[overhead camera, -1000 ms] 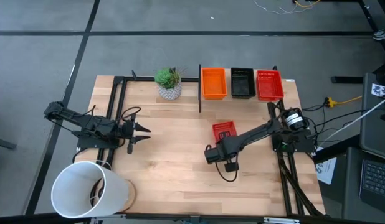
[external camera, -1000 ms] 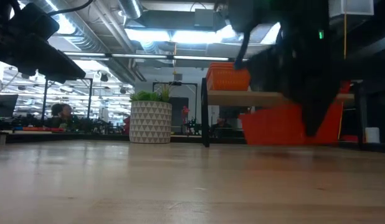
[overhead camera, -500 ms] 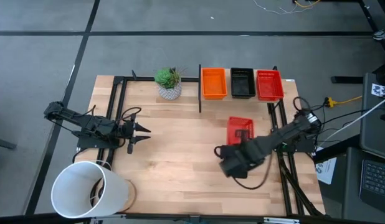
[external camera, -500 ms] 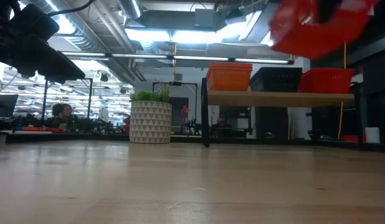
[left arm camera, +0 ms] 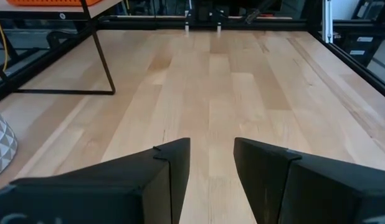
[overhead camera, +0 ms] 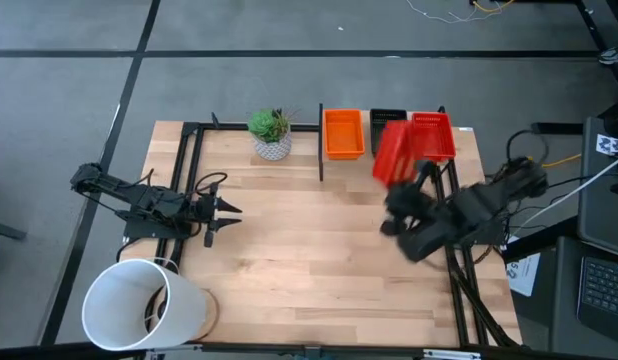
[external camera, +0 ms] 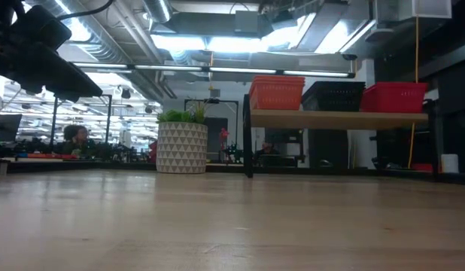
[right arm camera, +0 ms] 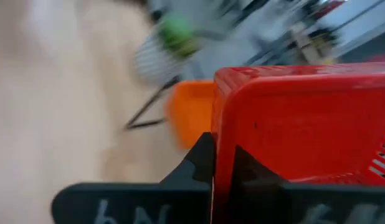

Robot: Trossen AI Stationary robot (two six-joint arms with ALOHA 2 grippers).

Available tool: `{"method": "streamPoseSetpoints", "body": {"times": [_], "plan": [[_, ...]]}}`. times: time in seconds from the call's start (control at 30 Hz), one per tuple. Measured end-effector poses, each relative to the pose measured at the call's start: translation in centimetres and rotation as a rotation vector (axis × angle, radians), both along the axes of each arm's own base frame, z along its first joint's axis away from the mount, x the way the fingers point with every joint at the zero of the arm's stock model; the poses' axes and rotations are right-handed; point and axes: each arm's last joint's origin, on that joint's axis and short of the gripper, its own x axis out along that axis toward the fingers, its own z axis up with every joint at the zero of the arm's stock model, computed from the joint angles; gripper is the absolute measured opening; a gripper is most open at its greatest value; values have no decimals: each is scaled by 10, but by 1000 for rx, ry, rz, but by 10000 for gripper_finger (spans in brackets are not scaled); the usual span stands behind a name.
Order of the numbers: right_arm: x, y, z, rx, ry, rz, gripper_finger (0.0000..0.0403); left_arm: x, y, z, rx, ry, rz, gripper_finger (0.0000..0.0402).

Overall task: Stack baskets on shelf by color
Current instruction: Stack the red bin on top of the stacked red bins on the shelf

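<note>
bare tabletop [overhead camera: 309,250]; red basket [overhead camera: 391,152] held tilted near shelf [external camera: 338,118].

Red basket [overhead camera: 391,153] aloft, tilted, near shelf [external camera: 338,118]

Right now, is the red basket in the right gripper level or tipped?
Tipped. The red basket stands steeply on edge in the right gripper, lifted clear of the table, near the shelf.

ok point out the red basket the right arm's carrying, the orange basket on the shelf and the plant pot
red basket [overhead camera: 391,153], high view, on its tilted red side wall
orange basket [overhead camera: 343,133], high view, middle of its floor
plant pot [external camera: 181,147], low view, middle of its patterned white wall
</note>
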Motion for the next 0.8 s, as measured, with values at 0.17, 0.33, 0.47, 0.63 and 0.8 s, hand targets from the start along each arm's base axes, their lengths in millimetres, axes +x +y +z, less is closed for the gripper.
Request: {"method": "streamPoseSetpoints", "body": {"times": [0.17,0.33,0.47,0.63,0.8], "plan": [[-29,-29,26,-56,-118,-59,0,0,0,0,0,0,0,118],[-48,-54,39,-49,-155,-119,0,0,0,0,0,0,1,118],[-54,-69,35,-87,-113,-165,0,0,0,0,0,0,0,118],[-59,-82,8,-132,-17,-220,0,0,0,0,0,-1,1,118],[-66,-92,-22,-141,91,-250,0,0,0,0,0,-1,0,118]]}}
